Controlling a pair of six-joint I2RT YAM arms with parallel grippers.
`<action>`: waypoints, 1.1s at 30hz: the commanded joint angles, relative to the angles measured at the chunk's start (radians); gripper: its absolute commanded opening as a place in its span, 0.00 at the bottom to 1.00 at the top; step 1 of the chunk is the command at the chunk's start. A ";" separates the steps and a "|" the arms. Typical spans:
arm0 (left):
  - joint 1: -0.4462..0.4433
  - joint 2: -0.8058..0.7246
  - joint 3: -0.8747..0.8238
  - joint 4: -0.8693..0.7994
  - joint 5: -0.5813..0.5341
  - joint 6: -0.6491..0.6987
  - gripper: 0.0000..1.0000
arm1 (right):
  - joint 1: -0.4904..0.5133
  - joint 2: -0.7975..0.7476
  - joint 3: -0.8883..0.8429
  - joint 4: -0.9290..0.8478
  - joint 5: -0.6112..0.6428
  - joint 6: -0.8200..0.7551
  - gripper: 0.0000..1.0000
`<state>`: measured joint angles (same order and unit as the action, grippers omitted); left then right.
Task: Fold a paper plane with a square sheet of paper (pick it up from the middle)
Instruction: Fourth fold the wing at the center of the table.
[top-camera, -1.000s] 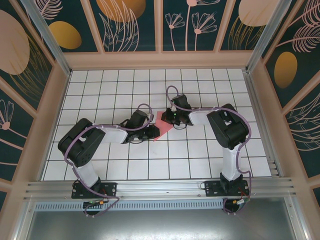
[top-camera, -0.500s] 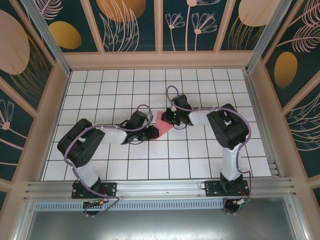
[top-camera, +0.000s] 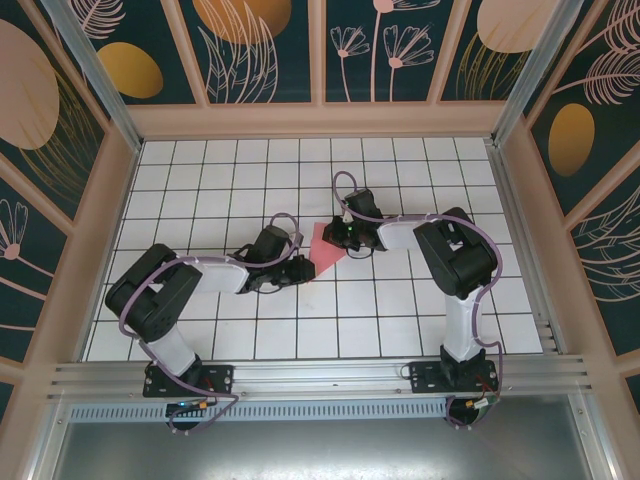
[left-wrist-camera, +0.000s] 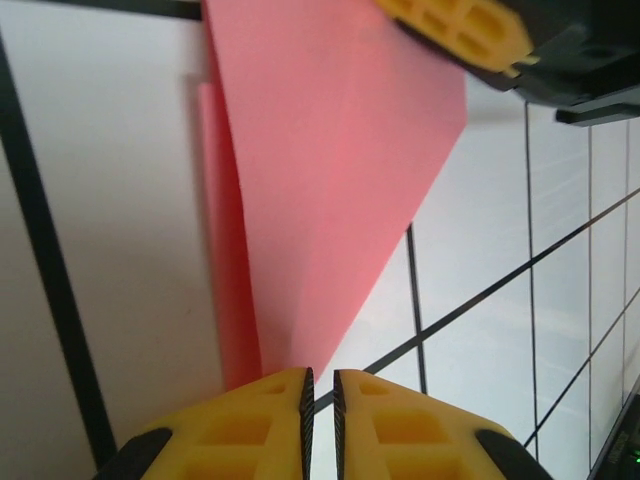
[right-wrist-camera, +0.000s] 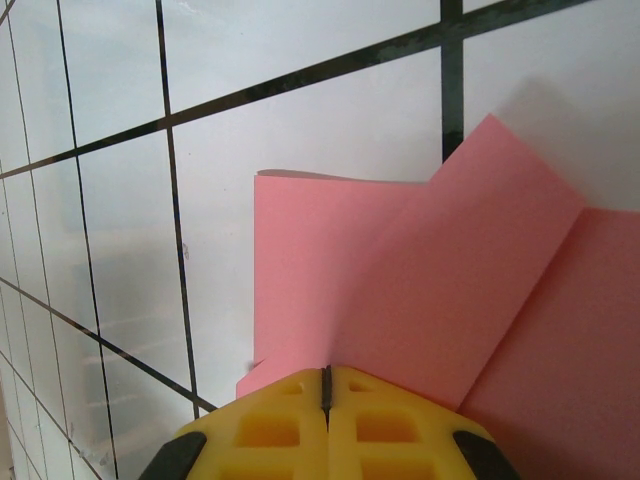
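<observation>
The square sheet of paper (top-camera: 325, 253) lies folded on the tiled floor as a pink pointed shape with overlapping layers (right-wrist-camera: 420, 280). My left gripper (top-camera: 301, 268) is at its lower-left point. In the left wrist view the jaws (left-wrist-camera: 320, 385) stand a narrow slit apart with bare tile showing between them, and the paper's tip (left-wrist-camera: 300, 200) ends under the left finger. My right gripper (top-camera: 341, 238) is shut, and its tips (right-wrist-camera: 326, 375) rest on the paper's upper edge. One of its yellow fingers (left-wrist-camera: 460, 30) shows over the paper's far edge.
White tiles with black grid lines (top-camera: 400, 300) spread around both grippers. Peach walls (top-camera: 320, 120) and aluminium posts enclose the floor, and a metal rail (top-camera: 320, 375) runs along the near edge by the arm bases.
My left arm's elbow has swung down and left, and its gripper has drawn slightly back off the paper, so more pink shows. The right arm and the paper have not moved.
</observation>
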<state>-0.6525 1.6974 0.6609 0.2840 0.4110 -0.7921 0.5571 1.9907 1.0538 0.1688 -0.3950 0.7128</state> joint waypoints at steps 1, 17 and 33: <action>0.000 0.010 -0.012 -0.028 -0.009 -0.007 0.17 | -0.005 0.083 -0.021 -0.125 0.072 -0.008 0.00; 0.001 0.031 -0.021 -0.082 -0.066 0.007 0.17 | -0.004 0.093 -0.021 -0.133 0.073 -0.009 0.00; -0.002 -0.025 -0.033 -0.066 0.002 0.007 0.16 | -0.004 0.098 -0.027 -0.129 0.070 -0.004 0.00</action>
<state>-0.6529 1.6562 0.6418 0.2455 0.3965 -0.7906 0.5571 1.9934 1.0584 0.1612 -0.3958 0.7132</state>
